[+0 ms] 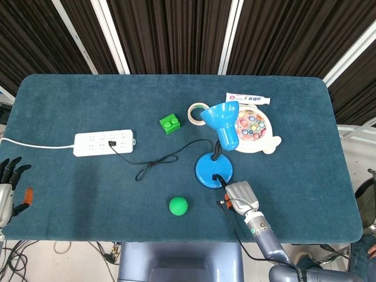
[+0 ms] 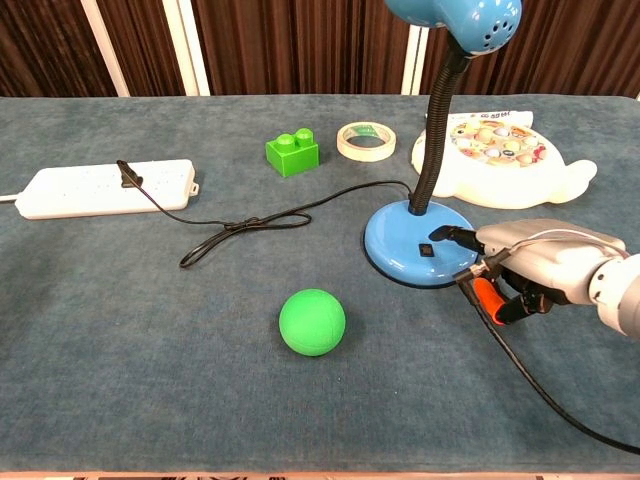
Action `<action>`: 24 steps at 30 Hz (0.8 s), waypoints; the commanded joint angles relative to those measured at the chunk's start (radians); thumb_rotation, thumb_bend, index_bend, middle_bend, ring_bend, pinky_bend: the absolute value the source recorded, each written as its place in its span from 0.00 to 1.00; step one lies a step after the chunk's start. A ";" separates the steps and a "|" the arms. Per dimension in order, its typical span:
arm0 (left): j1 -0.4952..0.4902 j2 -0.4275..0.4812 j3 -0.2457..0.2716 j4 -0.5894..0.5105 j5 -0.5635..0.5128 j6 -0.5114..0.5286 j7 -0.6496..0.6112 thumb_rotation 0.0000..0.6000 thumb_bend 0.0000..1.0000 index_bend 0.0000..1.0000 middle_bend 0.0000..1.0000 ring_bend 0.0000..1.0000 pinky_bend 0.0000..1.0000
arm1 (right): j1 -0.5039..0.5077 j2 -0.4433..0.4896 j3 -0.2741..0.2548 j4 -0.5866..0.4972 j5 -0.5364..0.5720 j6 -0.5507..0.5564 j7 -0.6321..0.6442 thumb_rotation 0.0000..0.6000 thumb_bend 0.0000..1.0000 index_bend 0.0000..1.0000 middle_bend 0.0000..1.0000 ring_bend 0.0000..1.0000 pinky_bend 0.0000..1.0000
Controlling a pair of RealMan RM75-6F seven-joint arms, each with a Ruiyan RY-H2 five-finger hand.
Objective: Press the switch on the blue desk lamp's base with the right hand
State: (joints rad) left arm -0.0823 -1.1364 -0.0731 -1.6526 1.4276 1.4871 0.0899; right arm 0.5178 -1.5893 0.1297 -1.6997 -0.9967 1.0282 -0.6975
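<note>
The blue desk lamp stands mid-table on a round base [image 1: 207, 169] [image 2: 400, 255], and a small black switch [image 2: 426, 250] sits on the top of that base. Its head [image 1: 223, 123] [image 2: 455, 20] leans over on a black gooseneck. My right hand [image 1: 239, 197] [image 2: 545, 265] is just right of the base, holding nothing. One dark fingertip [image 2: 442, 235] reaches over the base rim, right beside the switch, and the other fingers are curled in. I cannot tell whether it touches the switch. My left hand [image 1: 7, 187] hangs off the table's left edge, fingers apart and empty.
A green ball [image 1: 178, 205] [image 2: 312, 322] lies in front of the lamp. The lamp's black cord [image 2: 250, 222] runs to a white power strip [image 1: 104, 142] [image 2: 105, 188]. Behind stand a green brick [image 2: 292, 153], a tape roll [image 2: 365, 141] and a fishing toy [image 2: 505, 160].
</note>
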 commanded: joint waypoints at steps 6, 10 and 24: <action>0.001 -0.001 -0.002 0.001 -0.002 0.003 0.002 1.00 0.49 0.21 0.06 0.00 0.00 | 0.020 -0.008 -0.018 -0.003 0.029 0.001 -0.010 1.00 0.76 0.00 0.78 0.88 0.87; 0.000 -0.001 -0.002 0.001 -0.006 0.001 0.007 1.00 0.49 0.21 0.06 0.00 0.00 | 0.024 -0.006 -0.029 -0.008 0.027 0.013 -0.014 1.00 0.76 0.00 0.78 0.88 0.89; 0.000 -0.002 -0.003 0.000 -0.009 0.003 0.013 1.00 0.49 0.21 0.06 0.00 0.00 | 0.036 -0.004 -0.057 -0.024 0.032 0.036 -0.021 1.00 0.76 0.00 0.78 0.88 0.94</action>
State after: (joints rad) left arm -0.0818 -1.1387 -0.0763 -1.6525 1.4188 1.4898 0.1032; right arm 0.5525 -1.5932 0.0740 -1.7234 -0.9662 1.0653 -0.7167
